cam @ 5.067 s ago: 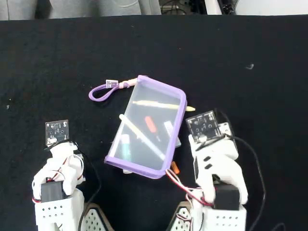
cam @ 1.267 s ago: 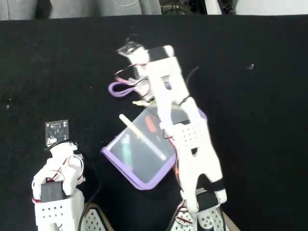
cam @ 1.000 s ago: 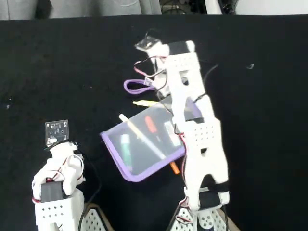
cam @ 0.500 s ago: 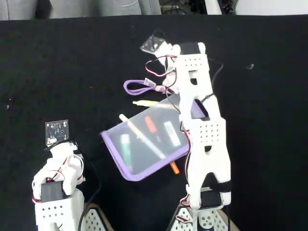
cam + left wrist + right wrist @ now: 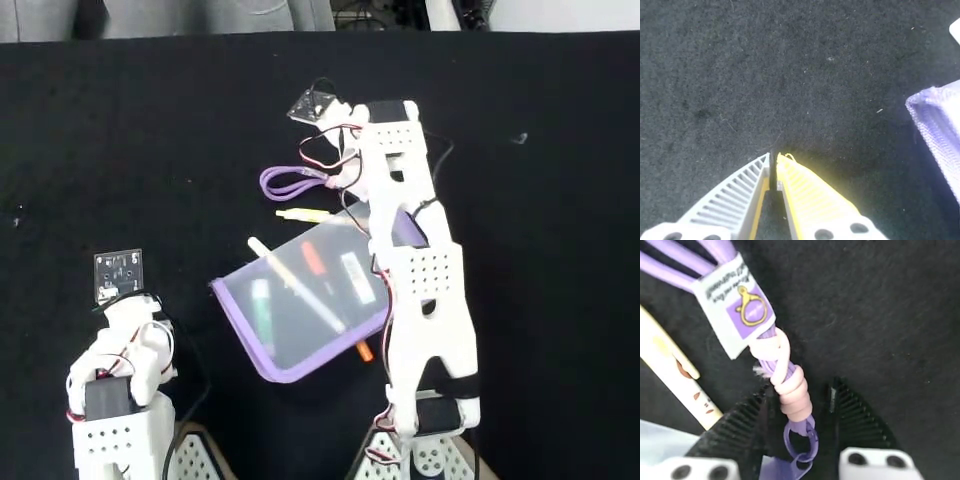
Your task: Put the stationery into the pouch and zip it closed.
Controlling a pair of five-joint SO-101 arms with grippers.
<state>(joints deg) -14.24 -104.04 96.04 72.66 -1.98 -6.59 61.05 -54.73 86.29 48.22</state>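
Step, judged: gripping strap to move pouch. R claw (image 5: 800, 390) fingers apart, straddling pink knot of pouch strap; pouch (image 5: 300, 310) just behind. Yellow pen (image 5: 305, 214) beside claw, apparently outside. L claw (image 5: 774, 162) together. Next: clamp strap.

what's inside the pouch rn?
Nothing that I can see. Under the pouch, seen through its clear face: green item, orange item, white item; a pale pen pokes out from under it. The right arm covers its far corner, so anything there is hidden.
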